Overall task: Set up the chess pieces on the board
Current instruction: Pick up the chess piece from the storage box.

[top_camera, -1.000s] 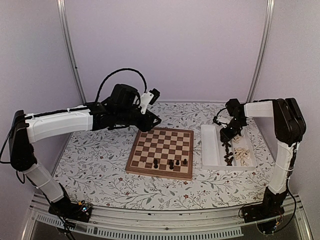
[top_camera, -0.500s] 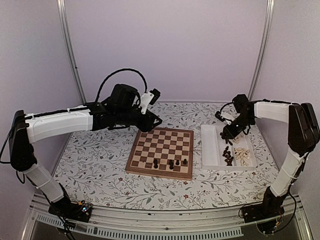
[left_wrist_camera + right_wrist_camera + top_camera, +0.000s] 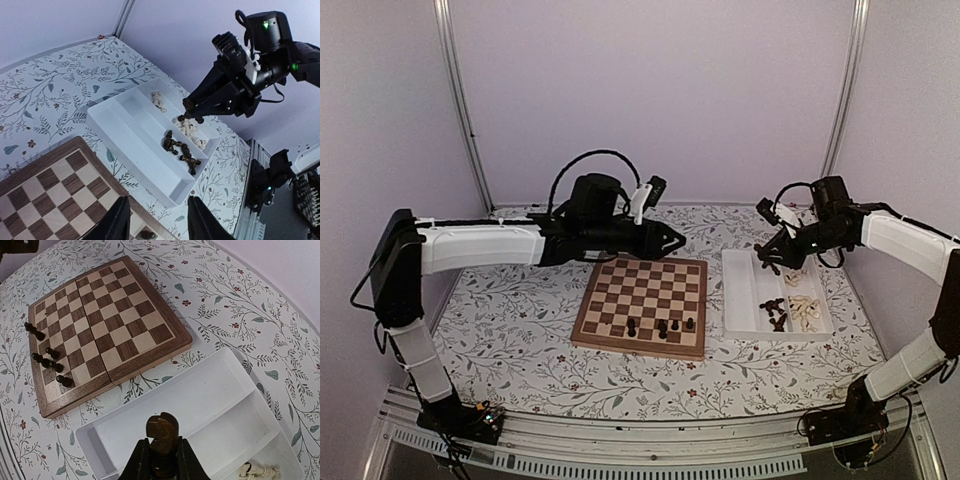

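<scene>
Right wrist view is showing a dark chess piece (image 3: 162, 430), glossy brown turned wood with a rounded, notched head, standing upright between the black fingers (image 3: 138, 460) of the right gripper (image 3: 161, 452), which are clamping its lower body from both sides while its top is poking out above the tips. It is hanging in the air over the white plastic tray (image 3: 200, 400), above a bare compartment, with small cream pieces (image 3: 257, 471) lying in the next compartment. The board (image 3: 107, 322), a flat wooden square with dark brown and cream checks, a tan border and a centre seam, is lying well apart from the held piece on a leaf-printed cloth (image 3: 235, 315), and a few dark pieces (image 3: 50, 357) are standing along one of its edges. Left wrist view is showing loose dark pieces (image 3: 180, 150) heaped in the tray, and the left gripper (image 3: 157, 225) hovering over the board's corner with its fingers spread apart around nothing.
</scene>
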Available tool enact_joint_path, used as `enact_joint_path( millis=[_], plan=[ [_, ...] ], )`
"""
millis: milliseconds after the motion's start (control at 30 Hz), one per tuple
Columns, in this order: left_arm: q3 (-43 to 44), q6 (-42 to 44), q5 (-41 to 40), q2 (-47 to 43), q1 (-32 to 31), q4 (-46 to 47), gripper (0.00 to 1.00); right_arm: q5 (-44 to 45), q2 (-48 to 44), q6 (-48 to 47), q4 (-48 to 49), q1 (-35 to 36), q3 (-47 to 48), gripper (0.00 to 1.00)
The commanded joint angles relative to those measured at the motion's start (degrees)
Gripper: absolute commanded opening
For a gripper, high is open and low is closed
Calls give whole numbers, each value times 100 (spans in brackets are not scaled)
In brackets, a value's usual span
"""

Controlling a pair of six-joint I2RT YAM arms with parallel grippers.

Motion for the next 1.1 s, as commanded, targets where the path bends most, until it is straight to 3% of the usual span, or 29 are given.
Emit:
enact_joint_path(
  millis=[0, 400, 600, 900, 1067],
  plan=[
    [592, -883, 288, 796, -327, 1058, 41, -618, -318, -267, 49, -2, -214, 10],
    [2871, -1438, 638, 2844, -769, 869, 43, -482, -687, -457, 129, 260, -586, 10],
    [3441, -1629, 857, 3350, -851, 816, 42, -364, -750, -513, 131, 360, -630, 10],
    [3713, -1805, 981, 3589, -892, 696, 30, -279, -830, -526, 119, 377, -630, 10],
    [3851, -1909, 1167, 3738, -894, 736, 11, -235, -868, -498, 123, 376, -630, 11]
  ],
)
